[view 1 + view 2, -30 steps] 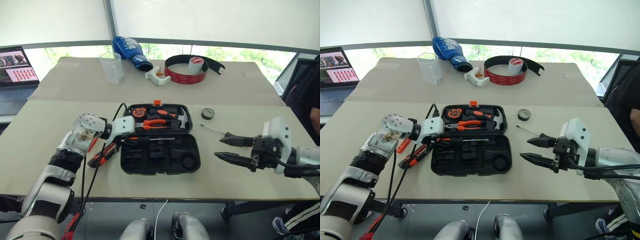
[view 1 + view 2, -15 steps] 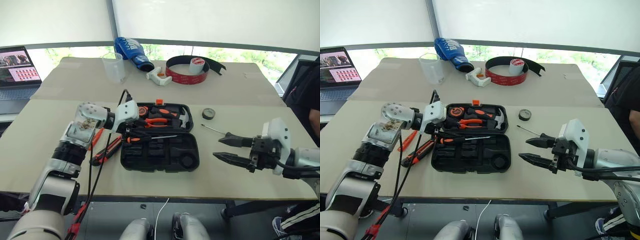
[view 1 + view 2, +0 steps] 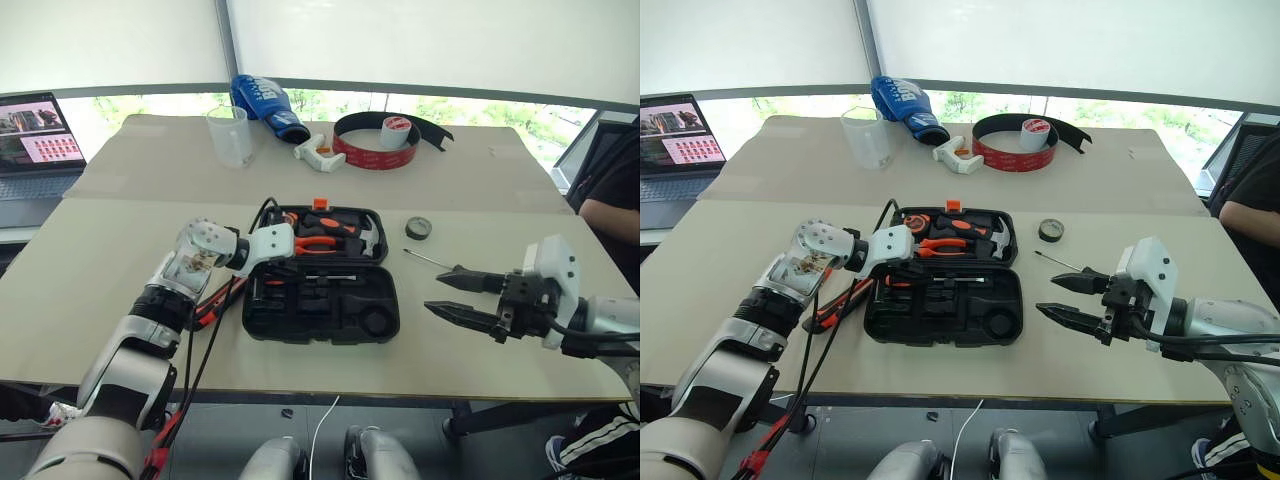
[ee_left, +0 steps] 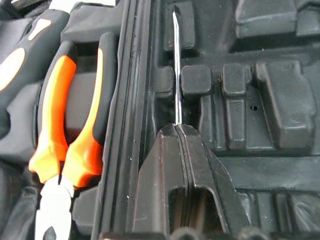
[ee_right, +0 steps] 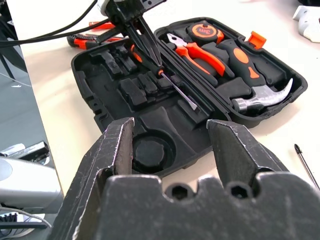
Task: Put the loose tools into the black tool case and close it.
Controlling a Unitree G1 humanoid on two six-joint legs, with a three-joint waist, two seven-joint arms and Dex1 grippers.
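Beige table [image 3: 90, 260] under bright windows. Flat black plastic clamshell tool case [image 3: 321, 277] lies open at the middle; orange-handled pliers [image 3: 318, 241] and a hammer [image 3: 366, 238] sit in its far half. Left gripper [image 5: 142, 42], jaws pressed together, rests at a long screwdriver with orange-black handle [image 5: 170, 82] over the near half's moulded slots. Right gripper [image 3: 462, 297] hovers beside the case, jaws wide, empty. Small dark tape roll [image 3: 418, 228] and second screwdriver's shaft [image 3: 425, 259] lie to the case's right. Blue boxing glove at the far edge: white writing, unreadable.

Matt black plastic tool case [image 3: 320, 310] (steel-shafted screwdriver [image 4: 177, 70])
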